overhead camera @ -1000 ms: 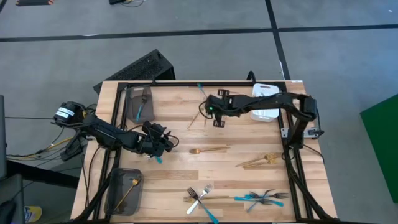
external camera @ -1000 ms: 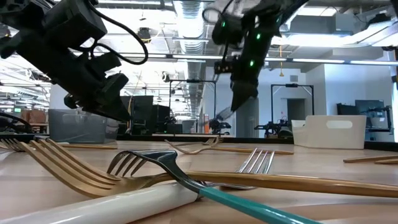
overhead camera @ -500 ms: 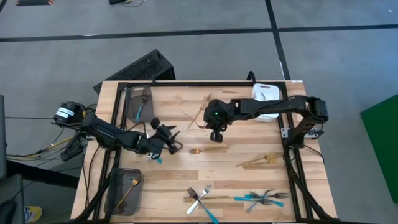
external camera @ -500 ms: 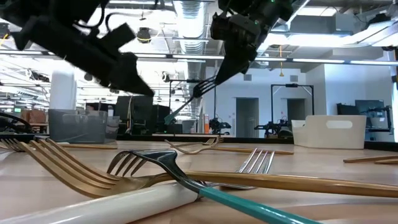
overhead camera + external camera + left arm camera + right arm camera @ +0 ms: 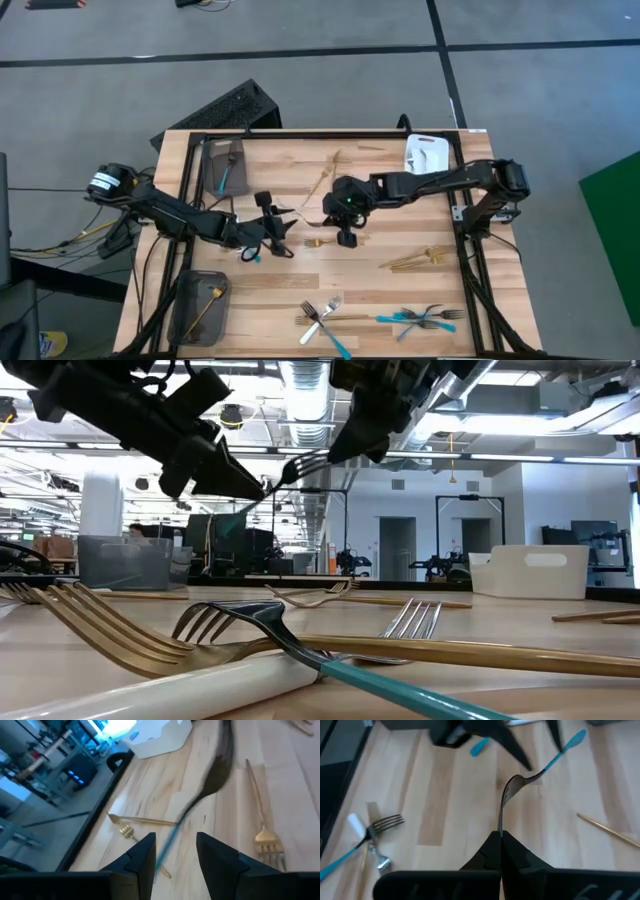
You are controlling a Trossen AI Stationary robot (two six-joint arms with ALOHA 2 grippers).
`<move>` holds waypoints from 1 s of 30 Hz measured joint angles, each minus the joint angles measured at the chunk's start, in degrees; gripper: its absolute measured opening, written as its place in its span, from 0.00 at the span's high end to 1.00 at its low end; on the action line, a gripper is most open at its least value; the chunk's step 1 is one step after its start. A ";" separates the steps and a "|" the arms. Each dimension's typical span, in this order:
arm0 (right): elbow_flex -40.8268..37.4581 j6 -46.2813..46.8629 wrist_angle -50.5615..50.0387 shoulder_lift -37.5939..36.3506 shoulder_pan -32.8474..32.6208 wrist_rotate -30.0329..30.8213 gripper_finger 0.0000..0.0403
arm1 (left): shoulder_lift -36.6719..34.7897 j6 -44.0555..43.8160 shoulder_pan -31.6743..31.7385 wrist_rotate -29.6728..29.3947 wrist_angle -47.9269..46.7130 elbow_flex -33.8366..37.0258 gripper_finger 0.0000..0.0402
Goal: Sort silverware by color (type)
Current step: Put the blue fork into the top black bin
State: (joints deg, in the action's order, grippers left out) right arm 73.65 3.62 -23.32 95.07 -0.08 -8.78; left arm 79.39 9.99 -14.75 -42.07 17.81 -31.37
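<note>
Over mid-table, the right gripper [image 5: 346, 237], clamped on a turquoise-handled fork [image 5: 530, 776], has swung it between the left gripper's [image 5: 268, 235] parted fingers, apparently for a handover.

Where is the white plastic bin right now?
In the high view, the white plastic bin sits at the table's far right corner, just beyond the right arm.

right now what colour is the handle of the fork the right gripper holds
Turquoise blue handle on the fork, clearest in the right wrist view.
</note>
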 joint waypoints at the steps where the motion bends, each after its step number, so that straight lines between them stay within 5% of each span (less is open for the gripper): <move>1: 0.00 -0.01 0.03 0.00 -0.21 -0.08 0.97 | 0.34 0.54 -0.13 -0.62 -0.07 0.00 0.68; 7: 0.00 -0.60 1.48 0.00 -0.55 -0.15 0.97 | 3.50 -0.75 0.94 -0.52 -0.02 -0.65 0.71; 16: 0.11 -3.16 2.64 -0.23 -0.42 0.24 0.90 | 4.62 -3.52 0.41 -3.65 -4.92 -3.88 0.97; 19: -0.10 -3.44 2.37 -1.54 -0.69 1.70 0.82 | 1.26 -9.11 1.06 -9.49 -11.83 -5.92 0.99; 24: -0.02 -2.15 -0.72 -6.06 -0.34 13.69 0.72 | -5.97 -22.52 3.59 -20.78 -26.47 -5.67 1.00; 30: 0.00 -2.11 -3.39 -7.82 -0.97 16.24 0.71 | -18.87 -37.11 11.55 -18.40 -37.83 -5.74 1.00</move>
State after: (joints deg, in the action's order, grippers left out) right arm 73.65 1.50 -26.71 87.25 -1.05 7.46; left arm 60.52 -27.12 -3.20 -60.47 -20.02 -37.11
